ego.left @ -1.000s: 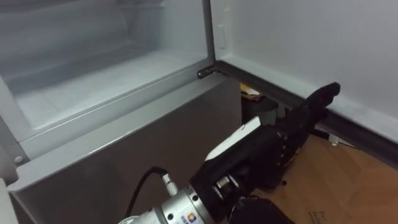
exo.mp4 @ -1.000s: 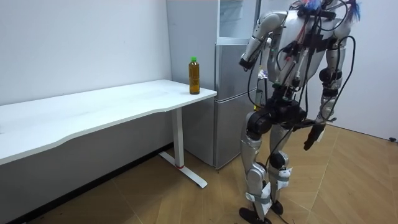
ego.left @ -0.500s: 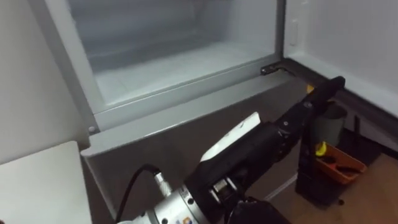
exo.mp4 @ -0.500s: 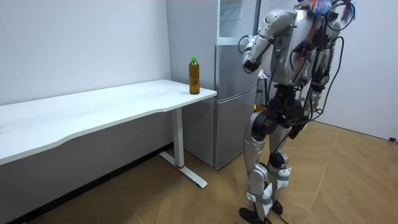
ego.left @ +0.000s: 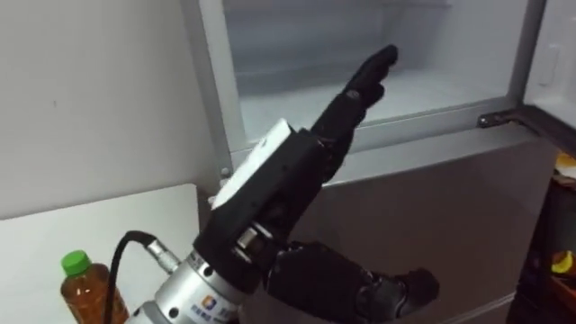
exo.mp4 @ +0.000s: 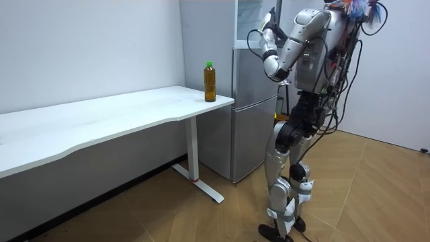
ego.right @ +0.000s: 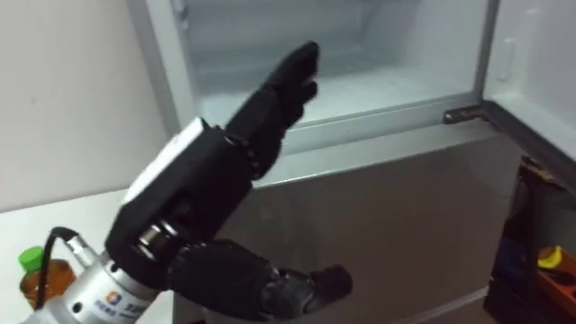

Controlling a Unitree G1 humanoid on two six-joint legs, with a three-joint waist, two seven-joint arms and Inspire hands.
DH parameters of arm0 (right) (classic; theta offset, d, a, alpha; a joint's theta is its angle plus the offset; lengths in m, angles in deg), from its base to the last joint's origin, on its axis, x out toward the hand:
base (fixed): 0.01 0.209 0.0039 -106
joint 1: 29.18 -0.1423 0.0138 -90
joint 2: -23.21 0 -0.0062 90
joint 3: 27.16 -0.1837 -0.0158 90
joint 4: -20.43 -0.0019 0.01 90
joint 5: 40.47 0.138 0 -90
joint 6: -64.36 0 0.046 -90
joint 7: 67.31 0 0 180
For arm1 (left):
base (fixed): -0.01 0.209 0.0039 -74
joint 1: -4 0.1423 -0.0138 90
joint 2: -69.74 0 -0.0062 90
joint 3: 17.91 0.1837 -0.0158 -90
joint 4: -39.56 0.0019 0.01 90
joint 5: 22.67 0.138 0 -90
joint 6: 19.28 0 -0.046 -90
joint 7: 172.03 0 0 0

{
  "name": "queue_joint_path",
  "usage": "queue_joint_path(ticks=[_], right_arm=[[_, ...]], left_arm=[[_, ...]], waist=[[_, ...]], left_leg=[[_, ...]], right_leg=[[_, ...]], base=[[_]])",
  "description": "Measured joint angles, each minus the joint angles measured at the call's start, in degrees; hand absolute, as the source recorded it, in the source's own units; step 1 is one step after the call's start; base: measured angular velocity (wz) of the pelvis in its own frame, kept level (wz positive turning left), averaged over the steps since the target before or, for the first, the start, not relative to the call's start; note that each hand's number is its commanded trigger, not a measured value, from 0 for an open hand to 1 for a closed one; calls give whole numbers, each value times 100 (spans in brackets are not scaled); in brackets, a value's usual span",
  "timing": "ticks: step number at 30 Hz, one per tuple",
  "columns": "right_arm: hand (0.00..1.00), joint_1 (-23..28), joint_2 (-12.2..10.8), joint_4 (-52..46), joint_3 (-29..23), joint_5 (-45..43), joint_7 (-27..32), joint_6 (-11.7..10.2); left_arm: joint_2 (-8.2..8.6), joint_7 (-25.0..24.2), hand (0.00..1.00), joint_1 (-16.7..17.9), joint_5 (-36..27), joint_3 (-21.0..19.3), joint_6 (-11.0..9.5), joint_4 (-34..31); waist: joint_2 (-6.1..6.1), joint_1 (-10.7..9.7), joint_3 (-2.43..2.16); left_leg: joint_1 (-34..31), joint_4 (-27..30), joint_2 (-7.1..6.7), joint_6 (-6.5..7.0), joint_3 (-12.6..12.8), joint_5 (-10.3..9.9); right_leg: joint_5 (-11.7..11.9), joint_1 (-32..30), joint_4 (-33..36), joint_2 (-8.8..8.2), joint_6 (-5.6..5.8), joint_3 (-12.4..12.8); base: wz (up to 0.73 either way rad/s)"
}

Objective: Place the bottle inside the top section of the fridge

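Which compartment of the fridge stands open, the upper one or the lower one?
The upper compartment: its white inside shows, while the lower door below it is shut.

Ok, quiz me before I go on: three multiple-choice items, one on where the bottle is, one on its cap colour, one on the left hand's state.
1. Where is the bottle?
A) on the table
B) on a chair
C) in a sink
2. Its cap is:
A) red
B) green
C) white
3. The left hand is:
A) a fist
B) curled round the bottle
C) open

Answers:
1 A: it stands on the table's corner, beside the fridge.
2 B: the cap shows bright green above the amber drink.
3 C: the hand is raised before the open upper fridge with fingers straight, holding nothing.
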Motion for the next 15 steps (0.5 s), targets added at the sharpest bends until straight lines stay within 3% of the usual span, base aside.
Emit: queue_joint_path(ticks=[6,9,15], right_arm=[[0,77,-30,-1,35,-160,20,-3],[0,125,-32,-8,33,-186,35,-16],[0,219,-98,-81,-87,-326,98,-130]], left_arm=[[146,270,0,436,67,-478,-49,-143],[155,432,0,640,89,-737,-53,-139],[163,782,0,833,116,-1418,-75,-190]], waist=[[19,228,4],[34,370,26],[57,505,18]], left_leg=[[81,-8,-73,24,-137,22],[106,-21,-73,31,-157,26],[92,-23,-176,65,-368,45]], right_leg=[[-36,150,-85,-42,37,-157],[-42,240,-94,-60,48,-199],[-96,238,-89,-121,110,-327]], base=[[16],[7],[16]])
